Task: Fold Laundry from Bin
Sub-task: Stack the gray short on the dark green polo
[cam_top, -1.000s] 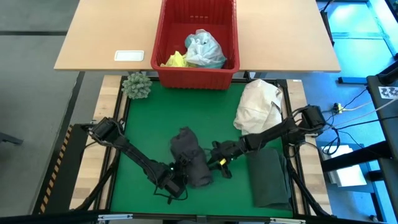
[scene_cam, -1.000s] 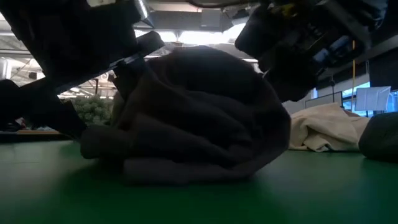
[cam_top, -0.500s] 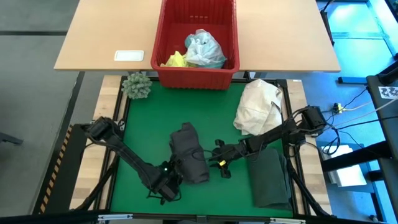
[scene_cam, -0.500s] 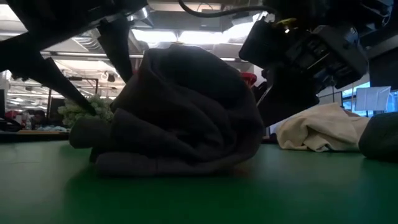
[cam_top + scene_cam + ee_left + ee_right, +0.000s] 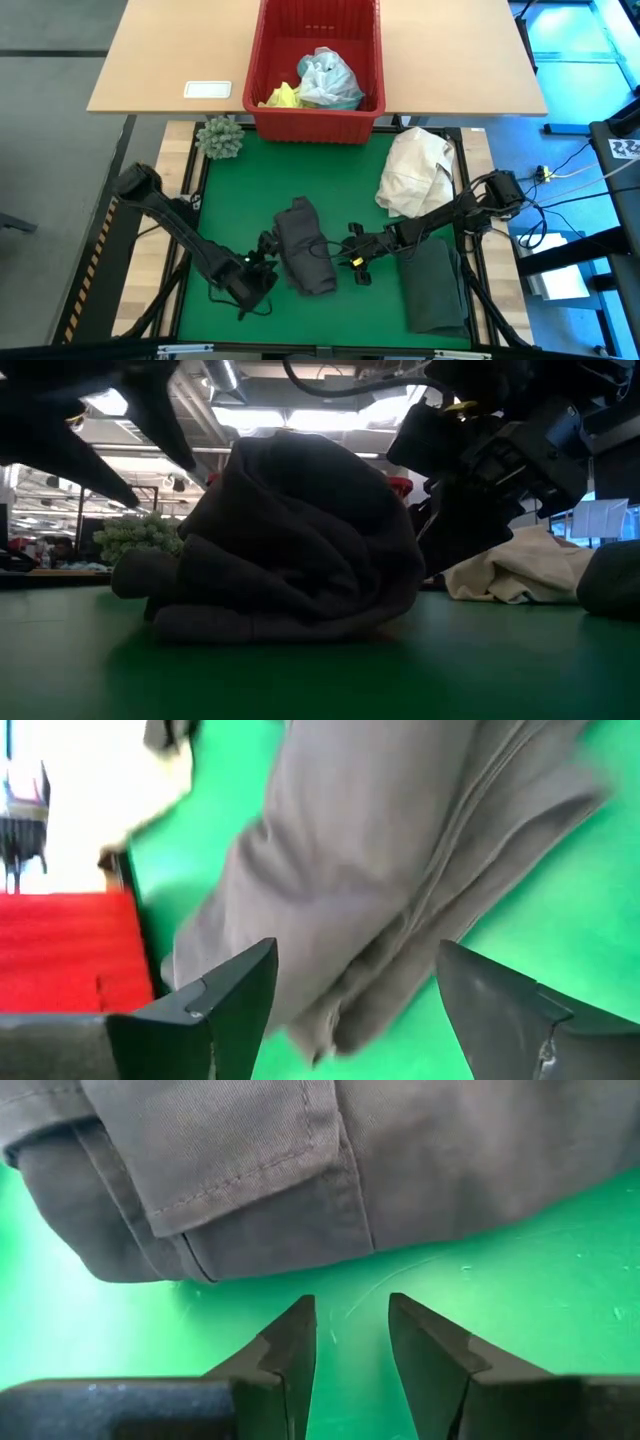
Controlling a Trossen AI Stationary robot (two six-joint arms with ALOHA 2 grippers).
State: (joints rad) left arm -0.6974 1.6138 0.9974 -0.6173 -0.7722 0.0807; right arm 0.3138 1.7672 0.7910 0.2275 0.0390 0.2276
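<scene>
A grey garment (image 5: 303, 255) lies as a folded bundle on the green mat (image 5: 230, 200), resting on its underside (image 5: 280, 625). My left gripper (image 5: 266, 256) stands open just left of the bundle, raised off the mat, its fingers (image 5: 232, 988) short of the cloth. My right gripper (image 5: 338, 252) is at the bundle's right side, low over the mat. Its fingers (image 5: 296, 1332) are a narrow gap apart with nothing between them, and the garment's hem (image 5: 250, 1230) lies just beyond them. The red bin (image 5: 262, 70) on the far table holds yellow (image 5: 282, 97) and turquoise (image 5: 328, 80) laundry.
A cream-white cloth bundle (image 5: 415, 170) lies at the mat's right, and a folded dark green garment (image 5: 435, 285) at the near right. A green spiky ball (image 5: 220, 137) sits at the far left corner. A white card (image 5: 208, 89) lies on the wooden table.
My left gripper has drawn back from the grey bundle toward the table's left edge and has risen, staying open. The bundle settled a little in the first half second and then lay still. My right gripper has tipped slightly in place.
</scene>
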